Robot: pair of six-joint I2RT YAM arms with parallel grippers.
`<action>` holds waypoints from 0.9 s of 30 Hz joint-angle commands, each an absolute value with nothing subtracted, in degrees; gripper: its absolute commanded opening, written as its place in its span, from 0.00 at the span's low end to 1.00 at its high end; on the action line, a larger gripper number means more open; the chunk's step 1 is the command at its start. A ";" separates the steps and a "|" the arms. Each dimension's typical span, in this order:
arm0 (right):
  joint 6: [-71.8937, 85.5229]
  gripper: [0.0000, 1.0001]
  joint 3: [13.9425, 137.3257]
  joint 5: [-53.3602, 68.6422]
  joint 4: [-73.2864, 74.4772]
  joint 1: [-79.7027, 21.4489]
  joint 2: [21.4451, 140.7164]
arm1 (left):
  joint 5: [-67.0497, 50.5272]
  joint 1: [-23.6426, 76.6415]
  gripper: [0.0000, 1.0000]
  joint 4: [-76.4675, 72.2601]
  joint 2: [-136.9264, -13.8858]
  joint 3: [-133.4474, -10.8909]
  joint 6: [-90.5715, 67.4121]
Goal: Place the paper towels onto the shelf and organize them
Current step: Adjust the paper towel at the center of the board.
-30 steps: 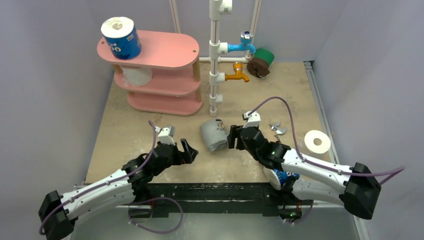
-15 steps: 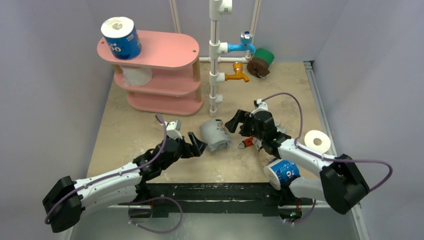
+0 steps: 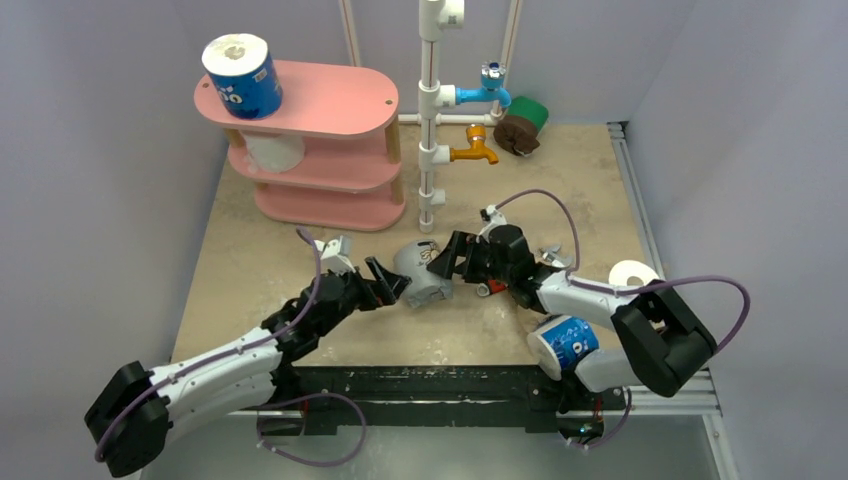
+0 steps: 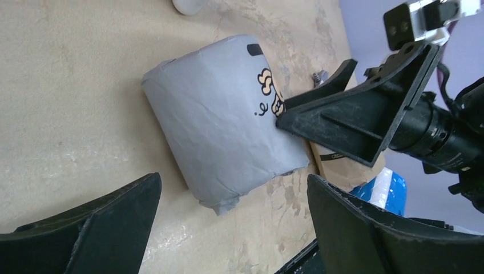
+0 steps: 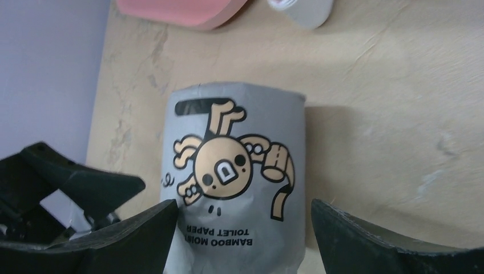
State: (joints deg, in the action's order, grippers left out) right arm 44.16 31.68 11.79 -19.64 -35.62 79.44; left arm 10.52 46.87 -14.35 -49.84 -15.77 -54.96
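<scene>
Grey roll (image 3: 420, 272) lies between spread left hand (image 3: 390, 282) and spread right hand (image 3: 450, 262); blue roll (image 3: 568, 343) half hidden under arm (image 3: 590, 298)

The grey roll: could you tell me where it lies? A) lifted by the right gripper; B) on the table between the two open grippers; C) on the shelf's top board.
B: the grey roll rests on the table, left gripper and right gripper open beside it.

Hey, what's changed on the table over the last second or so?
The left gripper reached forward to the grey roll; the right gripper opened wider at its other side. Both are open, nothing held. The roll shifted slightly. The blue roll and white roll on the shelf stayed put.
</scene>
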 commanded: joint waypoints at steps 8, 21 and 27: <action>53.69 0.86 31.33 10.83 -26.99 -47.81 82.07 | 15.78 46.37 0.98 -1.95 -33.15 -10.86 -56.13; 46.31 0.88 37.29 1.83 -18.25 -55.90 79.30 | 23.64 46.06 0.99 24.63 -7.77 -12.91 -55.90; 40.58 0.90 35.72 -4.34 -12.31 -54.02 70.12 | 18.86 46.10 0.98 29.13 -1.33 -13.63 -57.31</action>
State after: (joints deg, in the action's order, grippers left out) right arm 46.17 35.05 1.91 -15.70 -55.68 74.81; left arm 21.23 46.35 24.16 -3.57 -11.49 -56.12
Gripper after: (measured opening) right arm 0.896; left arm 0.986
